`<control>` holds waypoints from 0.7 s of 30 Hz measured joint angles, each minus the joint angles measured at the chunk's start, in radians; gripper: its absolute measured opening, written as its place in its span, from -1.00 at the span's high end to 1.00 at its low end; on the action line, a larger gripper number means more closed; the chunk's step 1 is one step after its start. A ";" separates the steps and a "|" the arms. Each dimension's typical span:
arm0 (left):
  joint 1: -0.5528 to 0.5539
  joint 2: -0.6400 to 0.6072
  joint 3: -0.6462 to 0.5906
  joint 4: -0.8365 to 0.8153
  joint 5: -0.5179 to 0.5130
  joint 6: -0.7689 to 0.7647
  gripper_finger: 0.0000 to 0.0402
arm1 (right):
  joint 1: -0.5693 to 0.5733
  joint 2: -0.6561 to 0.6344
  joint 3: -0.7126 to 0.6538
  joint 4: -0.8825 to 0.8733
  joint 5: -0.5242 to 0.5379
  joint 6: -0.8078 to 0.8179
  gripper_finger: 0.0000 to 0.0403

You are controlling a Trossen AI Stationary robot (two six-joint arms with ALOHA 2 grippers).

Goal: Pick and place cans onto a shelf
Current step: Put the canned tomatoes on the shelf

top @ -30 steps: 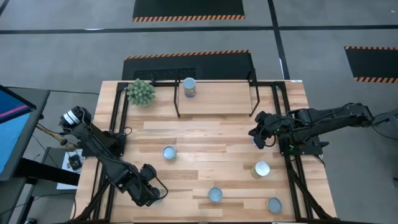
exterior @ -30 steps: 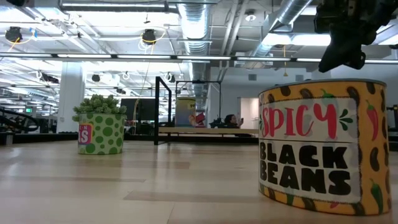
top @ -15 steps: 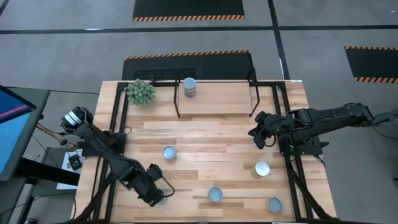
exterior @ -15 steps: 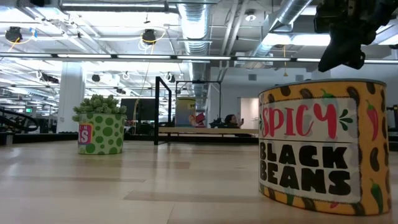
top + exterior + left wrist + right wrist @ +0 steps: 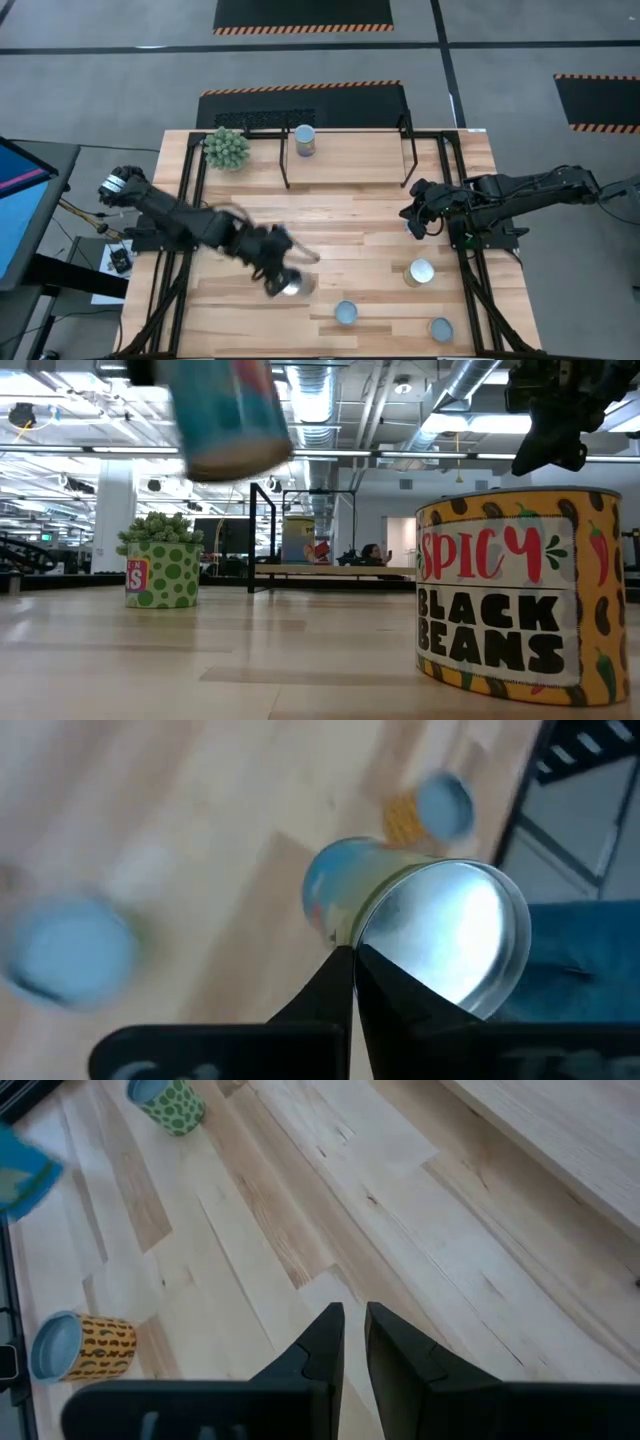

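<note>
My left gripper (image 5: 282,277) is over the table's middle, shut on a can (image 5: 420,935) with a bluish label and a shiny end. In the low view this can (image 5: 232,420) is blurred, tilted and well above the table. My right gripper (image 5: 354,1320) waits near the table's right edge with only a narrow gap between its fingers and nothing in it. One can (image 5: 305,140) stands on the shelf (image 5: 350,152). A yellow can (image 5: 420,272) and at least three more cans (image 5: 345,312) (image 5: 440,328) stand on the table. My left gripper has its fingertips together at the rim of the can's shiny end (image 5: 362,952). The can reaches out beyond the fingertips. It is tilted, with that end toward the wrist camera, and lifted clear of the table.
A green spiky plant in a dotted pot (image 5: 226,148) stands beside the shelf's left legs. The yellow black-beans can (image 5: 520,595) stands close to the low camera. Black frame rails (image 5: 185,200) run along both table sides.
My left arm has swung fast from the near left corner toward the table's middle. The can at its fingertips has come into the low view, up in the air and tilted. My right arm has kept still.
</note>
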State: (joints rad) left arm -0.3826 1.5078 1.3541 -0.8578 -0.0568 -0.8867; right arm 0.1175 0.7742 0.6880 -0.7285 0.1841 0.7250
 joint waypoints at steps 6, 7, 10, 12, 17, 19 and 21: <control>0.275 0.001 0.062 -0.023 0.090 0.284 1.00 | 0.000 0.000 0.000 0.001 0.000 0.000 0.65; 0.322 0.003 0.072 -0.023 0.097 0.332 1.00 | 0.000 0.000 0.000 0.001 0.000 0.000 0.65; 0.446 0.024 0.112 -0.025 0.113 0.456 1.00 | 0.000 0.000 0.000 0.001 0.000 0.000 0.65; 0.518 0.058 0.155 -0.031 0.128 0.530 1.00 | 0.000 -0.001 0.000 0.002 0.000 0.000 0.65; 0.641 0.189 0.326 -0.103 0.129 0.704 1.00 | 0.000 0.000 0.000 -0.001 0.000 0.000 0.65; 0.677 0.257 0.412 -0.166 0.139 0.771 1.00 | 0.000 -0.001 0.000 -0.001 0.000 0.000 0.65; 0.710 0.325 0.499 -0.234 0.155 0.828 1.00 | 0.000 -0.001 0.000 -0.004 0.000 0.000 0.65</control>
State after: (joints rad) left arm 0.3274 1.8324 1.8526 -1.0919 0.0983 -0.0592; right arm 0.1174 0.7734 0.6880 -0.7326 0.1841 0.7250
